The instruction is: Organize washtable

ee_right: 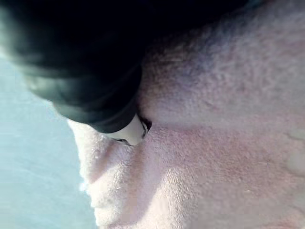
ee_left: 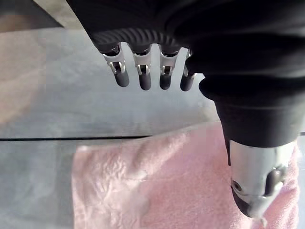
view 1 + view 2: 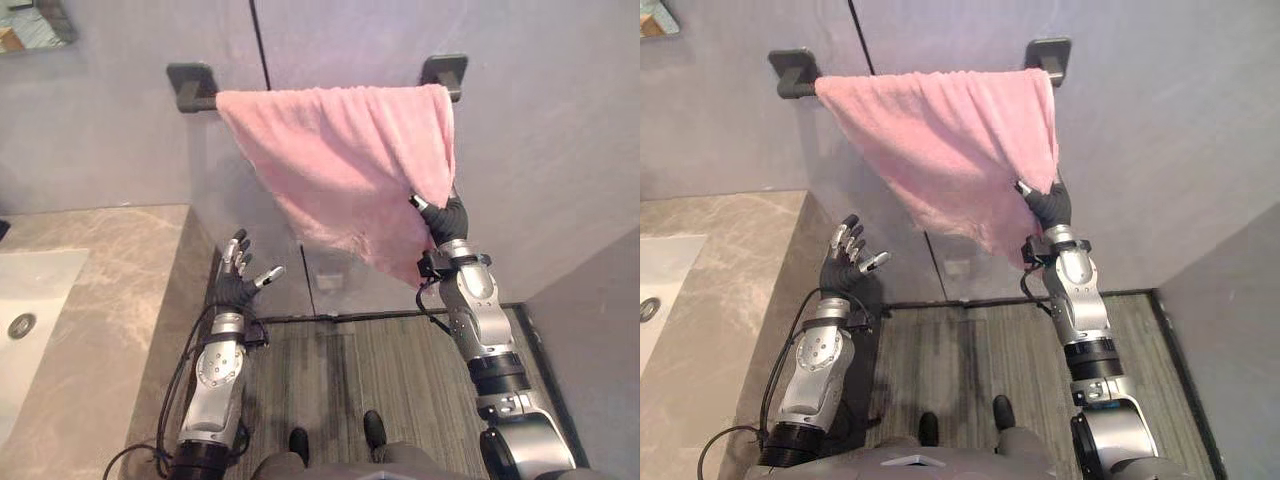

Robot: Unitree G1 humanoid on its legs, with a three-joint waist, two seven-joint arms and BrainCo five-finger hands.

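A pink towel (image 3: 340,170) hangs over a wall rail between two dark brackets (image 3: 190,85), draped lower on its right side. My right hand (image 3: 450,218) is raised to the towel's right edge. Its thumb (image 1: 131,133) presses on the front of the cloth and pinches it, while its fingers are behind the towel. My left hand (image 3: 236,290) is held open below the towel's left part and is apart from it. Its fingers (image 2: 143,78) are straight and point towards the wall. The towel (image 2: 157,186) shows past them.
A marble counter (image 3: 100,300) runs along the left, with a white sink (image 3: 30,290) and its drain (image 3: 20,325). The grey wall is close ahead, with a dark vertical seam. A ribbed grey mat (image 3: 380,370) covers the floor below.
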